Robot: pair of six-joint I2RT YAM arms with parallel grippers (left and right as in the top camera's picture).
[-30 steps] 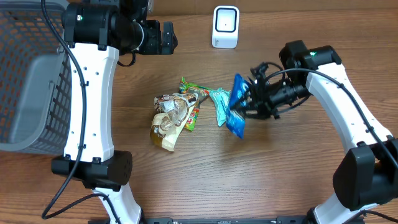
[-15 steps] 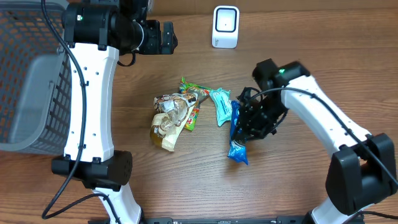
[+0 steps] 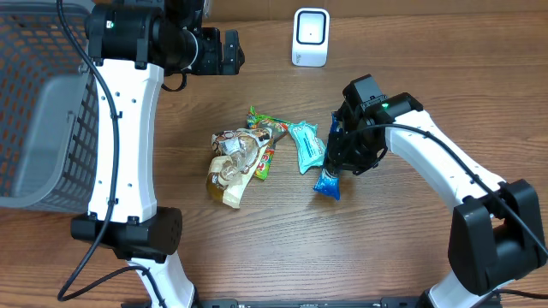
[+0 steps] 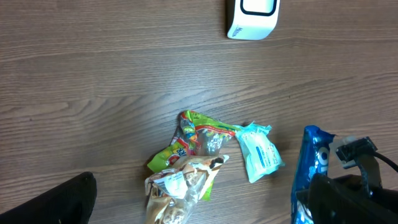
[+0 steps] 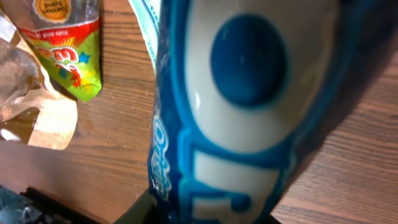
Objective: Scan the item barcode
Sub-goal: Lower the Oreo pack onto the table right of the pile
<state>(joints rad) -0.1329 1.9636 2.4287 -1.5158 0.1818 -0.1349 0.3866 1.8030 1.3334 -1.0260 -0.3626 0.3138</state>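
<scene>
Near the table (image 3: 385, 248) middle, just right of the wrapper pile (image 3: 248, 158), the right gripper (image 3: 336, 154) pinches the blue snack packet (image 3: 326, 181), its lower end touching wood. Lowering it seems in hand. Next, its barcode must face the white scanner (image 3: 310, 36) at the far edge. The left gripper (image 3: 231, 53) hangs spread, empty.

Setting: we log a mock shop checkout, lab-style: wood-grain table (image 3: 411, 257), grey mesh basket (image 3: 34, 103), white scanner unit (image 3: 310, 37), snack pkts (image 3: 240, 162) in a heap, robot arms (image 3: 124, 128).
</scene>
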